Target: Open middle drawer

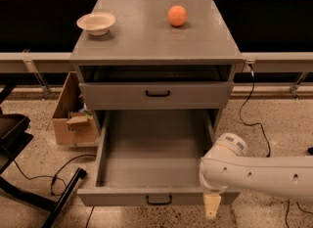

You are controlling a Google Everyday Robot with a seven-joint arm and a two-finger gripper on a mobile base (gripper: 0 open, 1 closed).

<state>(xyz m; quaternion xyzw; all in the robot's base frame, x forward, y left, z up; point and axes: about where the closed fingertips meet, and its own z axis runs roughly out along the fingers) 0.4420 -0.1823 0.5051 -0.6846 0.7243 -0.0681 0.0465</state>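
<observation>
Hanging at five o'clock in the view, the gripper (211, 206) pointed down toward the floor, just in front of the right end of the middle drawer (151, 153); whether it was clenched or released I could not tell. The white arm (264, 173) came in from four o'clock, and its wrist covered that drawer's front right corner. The middle drawer stood pulled far out at six o'clock, its plain grey inside bare, and its black handle (159, 200) sat mid-front, to the nine o'clock side of the gripper. Above it, at the centre, the upper drawer (195, 95) sat back in the cabinet (156, 43), with a dark gap over its front. Up on the cabinet top, a pale bowl (96, 23) rested at eleven o'clock and an orange (177, 15) at twelve, well apart. Down at nine o'clock, a cardboard box (66, 119) stood on the speckled floor, just beside the cabinet's left side.
</observation>
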